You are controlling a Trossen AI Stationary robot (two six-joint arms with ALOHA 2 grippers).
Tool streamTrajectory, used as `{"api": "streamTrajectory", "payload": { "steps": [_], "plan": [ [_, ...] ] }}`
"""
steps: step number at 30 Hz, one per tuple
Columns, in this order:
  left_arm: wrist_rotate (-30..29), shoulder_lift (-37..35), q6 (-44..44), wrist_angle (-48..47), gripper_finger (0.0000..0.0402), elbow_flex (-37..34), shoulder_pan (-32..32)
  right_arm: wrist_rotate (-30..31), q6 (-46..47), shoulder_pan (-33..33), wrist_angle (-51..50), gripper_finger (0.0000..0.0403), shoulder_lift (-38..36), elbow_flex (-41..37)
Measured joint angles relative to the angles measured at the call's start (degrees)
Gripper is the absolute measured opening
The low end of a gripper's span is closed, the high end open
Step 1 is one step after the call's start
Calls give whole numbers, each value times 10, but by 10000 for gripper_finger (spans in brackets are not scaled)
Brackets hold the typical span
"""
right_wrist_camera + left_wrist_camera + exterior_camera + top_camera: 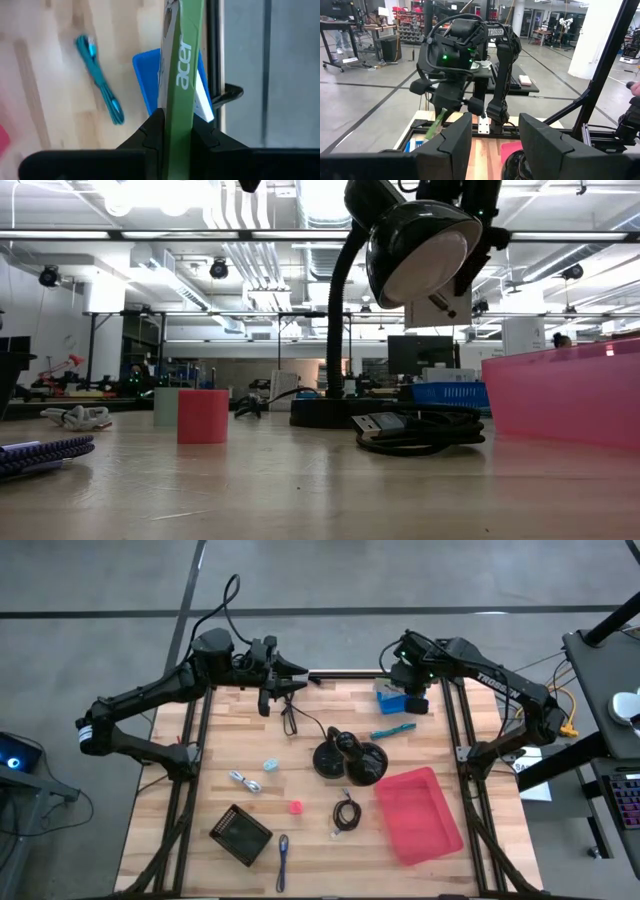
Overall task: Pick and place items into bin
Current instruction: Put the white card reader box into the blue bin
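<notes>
Green-white "acer" packet [181, 75]: you see it pinched edge-on in the right gripper [177, 127], above the blue tray [392, 698] at the table's [200, 800] far-right corner. Left gripper [495, 142]: fingers apart, nothing btwn, far-left edge. Teal cable [392, 729] lies nr tray; pink bin [418, 815] sits near-right.

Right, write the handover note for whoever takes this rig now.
Right gripper: shut on a green-white packet, above the blue tray at the table's far right.
Left gripper: open and empty, at the far edge of the table.
Red bin: looks empty, so nothing is placed yet.
Left on the table: teal cable, pale-blue cube, pink cube, silvery metal piece, coiled black cable, purple pen.
The lamp stays.
</notes>
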Motion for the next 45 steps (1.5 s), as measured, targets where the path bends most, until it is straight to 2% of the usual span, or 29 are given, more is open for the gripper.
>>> {"api": "streamTrajectory", "payload": {
  "steps": [6,14,23,45],
  "plan": [
    [0,0,0,0,147,0,0,50,-79,-2,-8,38,0,-11],
    [0,0,0,0,147,0,0,60,-130,-2,-6,38,0,-49],
    [0,0,0,0,147,0,0,59,-134,-10,4,38,1,-76],
    [0,0,0,0,147,-1,0,51,-129,-11,44,38,1,-77]
  ]
}}
